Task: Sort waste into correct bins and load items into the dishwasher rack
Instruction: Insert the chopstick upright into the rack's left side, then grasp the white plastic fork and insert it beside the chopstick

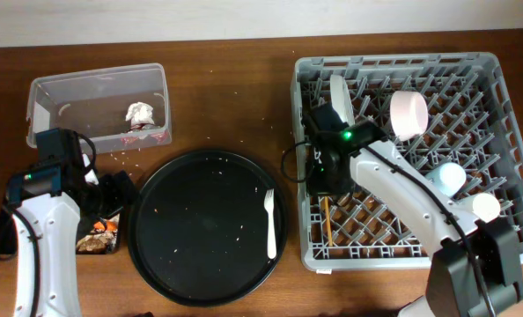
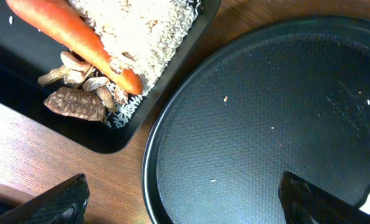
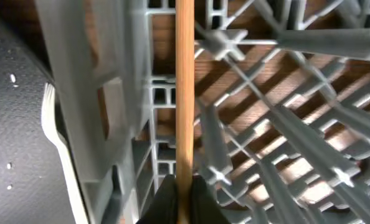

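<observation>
Chopstick (image 3: 184,87) is pointing straight away from my right gripper (image 3: 184,194), which is pinching it near its middle, parallel to the dishwasher rack (image 3: 79,74) wall. My left gripper (image 2: 185,200) is gaping wide, holding nothing.

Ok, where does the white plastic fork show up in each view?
Overhead: the fork lies on the right part of the round black tray, beside the rack.
Left wrist: a white sliver at the lower right edge may be it; cannot tell.
Right wrist: the fork is at the left edge, past the rack wall.
Shared landmark: the round black tray, in all three views.
</observation>
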Controlling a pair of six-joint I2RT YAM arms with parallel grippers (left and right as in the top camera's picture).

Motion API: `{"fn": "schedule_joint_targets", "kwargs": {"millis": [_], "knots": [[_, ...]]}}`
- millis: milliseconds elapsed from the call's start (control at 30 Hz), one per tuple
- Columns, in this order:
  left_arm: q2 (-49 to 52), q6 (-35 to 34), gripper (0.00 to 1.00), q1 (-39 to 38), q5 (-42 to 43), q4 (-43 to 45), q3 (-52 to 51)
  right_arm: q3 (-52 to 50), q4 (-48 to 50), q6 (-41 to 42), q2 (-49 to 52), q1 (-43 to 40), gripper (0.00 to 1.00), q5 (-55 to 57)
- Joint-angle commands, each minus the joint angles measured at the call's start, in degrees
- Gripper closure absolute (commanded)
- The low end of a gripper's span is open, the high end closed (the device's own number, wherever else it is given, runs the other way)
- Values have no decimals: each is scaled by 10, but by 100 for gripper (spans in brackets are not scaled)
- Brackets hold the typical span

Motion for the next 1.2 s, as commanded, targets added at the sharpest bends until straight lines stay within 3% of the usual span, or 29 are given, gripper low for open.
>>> {"fn": "schedule_joint_targets", "kwargs": {"millis": [0, 33, 100, 133, 300, 467, 600, 767, 967, 1167], "knots": [[-3, 2, 4, 2, -2, 0, -2, -8, 10, -6, 1, 2, 95, 0], [-3, 2, 4, 2, -2, 0, -2, -8, 14, -6, 1, 2, 94, -1], [-3, 2, 4, 2, -2, 0, -2, -8, 19, -6, 1, 2, 64, -1], [-3, 2, 4, 2, -2, 0, -2, -8, 19, -6, 1, 2, 61, -1], [-3, 2, 4, 2, -2, 0, -2, -2, 9, -6, -4, 2, 59, -14], [-3, 2, 4, 2, -2, 0, -2, 71, -7, -6, -47, 10, 57, -40], [-3, 2, 4, 2, -2, 0, -2, 82, 0, -3, -35, 83, 57, -41], [-3, 2, 4, 2, -2, 0, -2, 81, 25, 56, 66, 159, 57, -19], [-3, 2, 3, 2, -2, 0, -2, 81, 66, 57, 179, 159, 57, -18], [-3, 2, 3, 2, -2, 0, -2, 78, 92, 57, 214, 159, 59, -5]]}}
